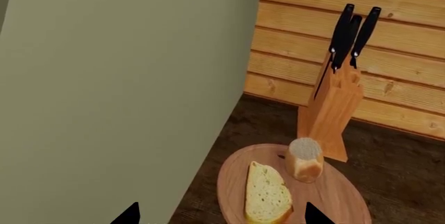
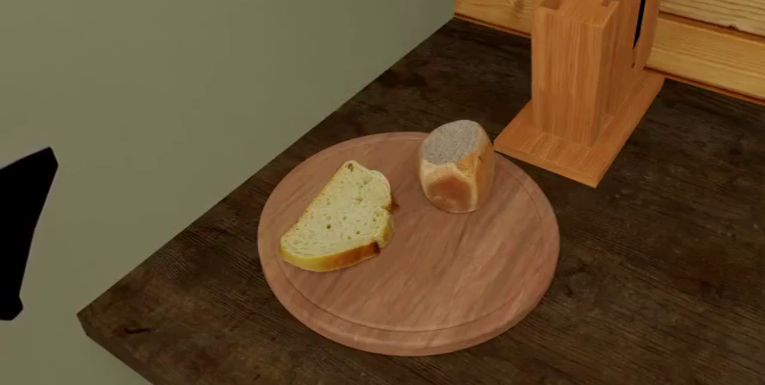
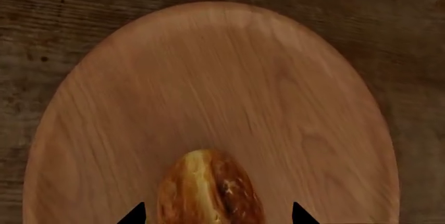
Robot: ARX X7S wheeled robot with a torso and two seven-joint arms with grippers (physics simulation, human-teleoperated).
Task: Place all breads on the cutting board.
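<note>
Lay on cutting board beside knife block: slice, roll; no writing visible. Both pincers gaped wide, empty.

Both end effectors, left and right, fingertips spread apart.

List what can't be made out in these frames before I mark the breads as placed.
- Right wrist view: the roll is cut off by the frame edge, so I cannot see all of it.
- Right wrist view: the round wooden surface fills the frame. I cannot tell whether it is the cutting board.
- Head view: the knife block top is cut off.
- Head view: the black shape is cut by the edge and unidentifiable.
</note>
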